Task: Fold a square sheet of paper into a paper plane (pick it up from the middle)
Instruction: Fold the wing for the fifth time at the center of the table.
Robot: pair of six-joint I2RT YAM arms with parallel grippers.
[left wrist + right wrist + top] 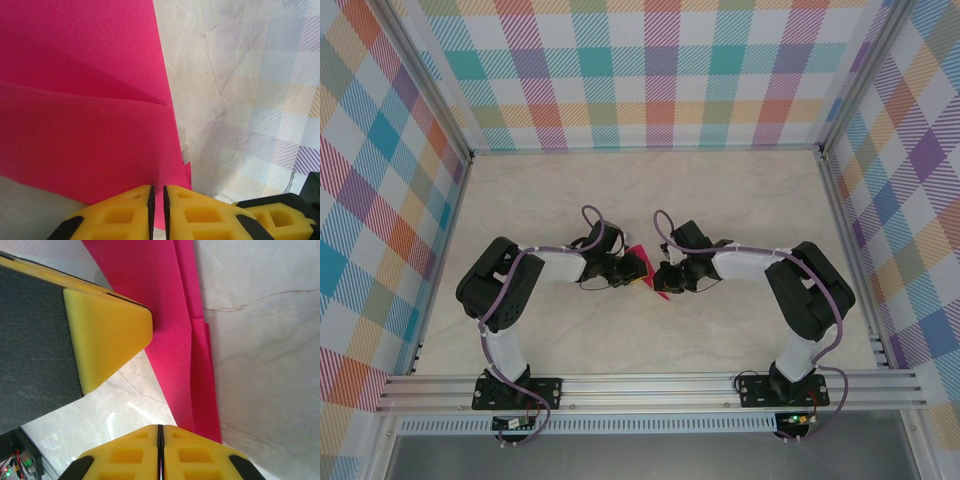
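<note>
Top external view: I see both arms bent inward over a pale marble-look tabletop [620,190], wrists nearly meeting at its centre. The left gripper [638,270] and right gripper [662,280] sit just beside each other, with the magenta-pink sheet of paper [639,253] showing as small slivers between and around them.

On the left wrist camera, the paper fills most of the left half of the frame (a diagonal crease runs across it, and one layer overlaps another). Its lower edge passes into the narrow slit between the two yellow fingertips, and my left claw is slightly open.

On the right wrist camera, the same paper runs as a long folded strip from the top of the frame down to the right gripper's fingertips, several layered edges visible along its right side. That claw is clenched, its fingertips pressed together along a thin dark seam, and I cannot tell whether any paper is caught in it. A finger [107,335] of the left gripper, yellow-tipped with a dark pad, touches the strip from the left.
</note>
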